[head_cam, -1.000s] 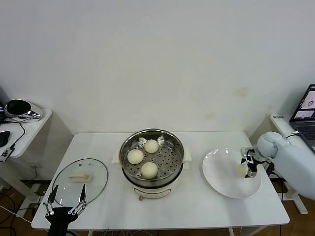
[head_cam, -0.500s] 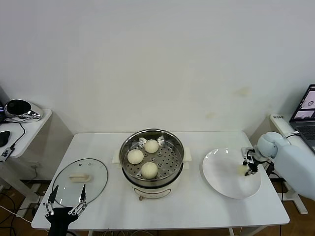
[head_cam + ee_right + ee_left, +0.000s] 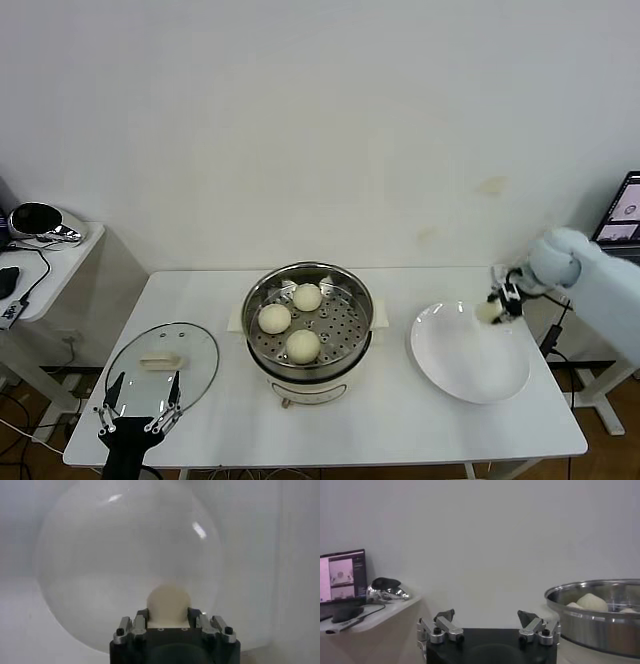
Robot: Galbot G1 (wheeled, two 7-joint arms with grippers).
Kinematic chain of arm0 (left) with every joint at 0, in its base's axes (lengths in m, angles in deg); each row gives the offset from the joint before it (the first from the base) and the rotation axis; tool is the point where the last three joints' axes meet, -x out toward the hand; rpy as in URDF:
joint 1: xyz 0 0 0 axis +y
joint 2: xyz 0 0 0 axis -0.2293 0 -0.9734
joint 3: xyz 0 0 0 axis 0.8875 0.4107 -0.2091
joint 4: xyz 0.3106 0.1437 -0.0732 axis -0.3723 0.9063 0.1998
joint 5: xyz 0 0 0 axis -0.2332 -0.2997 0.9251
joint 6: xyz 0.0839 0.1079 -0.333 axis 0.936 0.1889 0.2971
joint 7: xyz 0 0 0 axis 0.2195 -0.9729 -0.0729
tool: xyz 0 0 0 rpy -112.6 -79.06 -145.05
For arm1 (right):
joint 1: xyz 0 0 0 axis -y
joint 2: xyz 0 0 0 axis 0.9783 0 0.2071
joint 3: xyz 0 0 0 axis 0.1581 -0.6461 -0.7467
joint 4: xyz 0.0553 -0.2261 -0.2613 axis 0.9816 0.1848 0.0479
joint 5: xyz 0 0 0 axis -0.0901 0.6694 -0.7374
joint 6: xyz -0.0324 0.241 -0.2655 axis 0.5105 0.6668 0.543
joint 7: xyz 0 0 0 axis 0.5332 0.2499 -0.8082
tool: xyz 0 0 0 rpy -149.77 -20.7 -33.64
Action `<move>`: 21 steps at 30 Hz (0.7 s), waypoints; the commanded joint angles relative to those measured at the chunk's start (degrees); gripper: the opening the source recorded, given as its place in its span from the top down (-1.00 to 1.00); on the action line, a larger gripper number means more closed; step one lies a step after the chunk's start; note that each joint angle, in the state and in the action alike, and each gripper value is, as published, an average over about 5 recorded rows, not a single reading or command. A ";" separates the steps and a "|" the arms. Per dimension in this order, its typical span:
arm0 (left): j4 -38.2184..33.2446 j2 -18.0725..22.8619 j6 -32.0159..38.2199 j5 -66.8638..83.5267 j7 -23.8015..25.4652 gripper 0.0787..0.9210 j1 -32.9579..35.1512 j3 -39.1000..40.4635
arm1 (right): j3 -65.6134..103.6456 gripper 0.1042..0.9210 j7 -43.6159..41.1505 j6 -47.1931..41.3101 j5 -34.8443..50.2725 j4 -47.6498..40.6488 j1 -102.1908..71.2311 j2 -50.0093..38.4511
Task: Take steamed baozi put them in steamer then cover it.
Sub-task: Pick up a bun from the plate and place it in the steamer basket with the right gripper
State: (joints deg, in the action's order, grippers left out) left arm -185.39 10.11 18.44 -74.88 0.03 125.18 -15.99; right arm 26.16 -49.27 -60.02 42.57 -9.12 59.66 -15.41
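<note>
Three steamed baozi (image 3: 288,319) sit on the perforated tray of the steamer (image 3: 309,280), while the fourth bun (image 3: 168,604) is pinched between the fingers of the right gripper (image 3: 499,306), above the far edge of the white plate (image 3: 455,369). It fills the gap between both fingers (image 3: 141,618), gripped at its widest part. Such a bun is probably light, soft and easily dented, so a gentle hold across its sides suits it best. Near the table's front corner, the left gripper (image 3: 139,415) waits with fingers spread, just beside the cover (image 3: 163,362).
</note>
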 commanded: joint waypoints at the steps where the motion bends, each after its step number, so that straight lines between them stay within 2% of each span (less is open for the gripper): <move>1: 0.18 -0.35 -0.17 -0.15 0.04 -0.77 -0.62 0.72 | -23.25 0.03 1.74 -5.83 17.06 14.02 30.71 0.90; 6: 0.70 -0.57 -0.13 -0.08 0.02 -0.77 -1.36 0.97 | -28.34 0.03 5.38 -11.03 26.65 17.75 36.15 7.94; 15: 0.56 -0.48 -0.04 -0.20 0.01 -0.77 -1.24 -0.50 | -27.25 0.02 12.81 -20.41 40.48 16.69 29.69 20.90; 21: 0.20 -0.20 -0.01 -0.10 0.00 -0.77 -0.78 -1.46 | -26.82 0.01 15.81 -23.48 42.22 12.49 24.55 27.57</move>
State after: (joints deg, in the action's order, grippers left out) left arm -185.13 9.85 18.39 -74.96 0.02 124.41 -16.85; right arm 2.79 -38.43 -76.88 74.81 3.94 84.72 1.97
